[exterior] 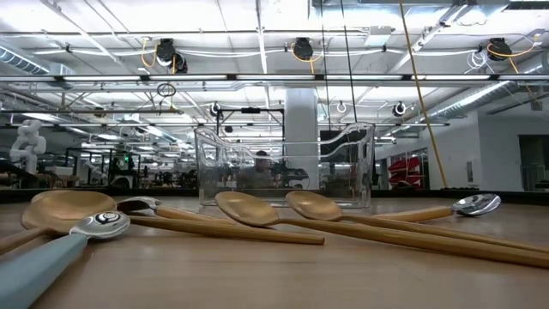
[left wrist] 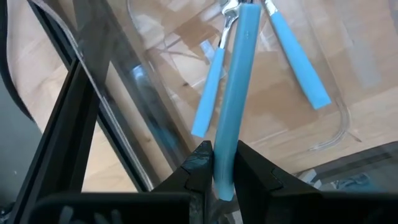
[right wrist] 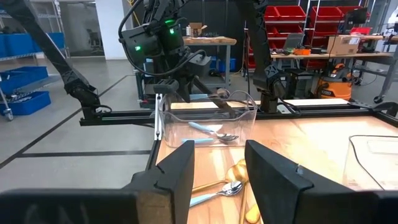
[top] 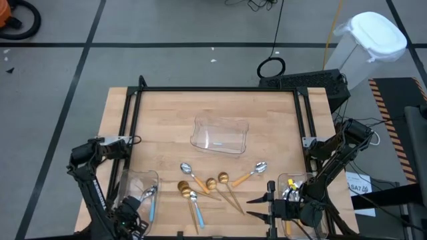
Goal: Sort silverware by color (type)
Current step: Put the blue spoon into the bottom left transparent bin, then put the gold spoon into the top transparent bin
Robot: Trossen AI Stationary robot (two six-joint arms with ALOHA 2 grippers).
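My left gripper (top: 132,213) hangs over the clear left tray (top: 137,179) at the table's near left and is shut on a light-blue-handled spoon (left wrist: 236,74). Two more blue-handled spoons (left wrist: 208,93) (left wrist: 298,56) lie in that tray. My right gripper (top: 263,203) is open at the near right, level, pointing toward the table's left, beside the right tray (top: 293,180). Loose on the wood between the arms lie gold spoons (top: 211,182), orange-handled spoons (top: 193,175) (top: 252,172) and a blue-handled spoon (top: 195,208). The low view shows no gripper. My left gripper pinches the spoon's light-blue handle near its free end (left wrist: 225,158) between the two fingers (left wrist: 198,167). The handle runs on straight ahead of the fingers, out over the tray. Its bowl end reaches among the other spoons' bowls; I cannot tell whether it rests there.
An empty clear tray (top: 220,135) stands at the table's middle, beyond the loose spoons. A black frame (top: 213,90) runs along the table's left, far and right edges. The right tray holds some cutlery (top: 291,192). Bare wood lies left and right of the middle tray.
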